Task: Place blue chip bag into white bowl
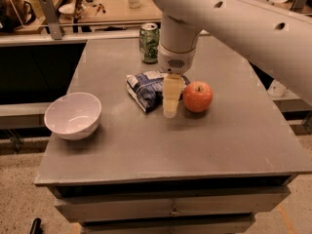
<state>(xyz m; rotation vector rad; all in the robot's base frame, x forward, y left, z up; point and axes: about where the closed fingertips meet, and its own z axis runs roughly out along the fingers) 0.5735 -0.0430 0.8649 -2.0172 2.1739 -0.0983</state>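
Grey table [234,145] with drawer front [170,206], speckled floor [19,199], cluttered wooden workbench [112,13] behind, warm light
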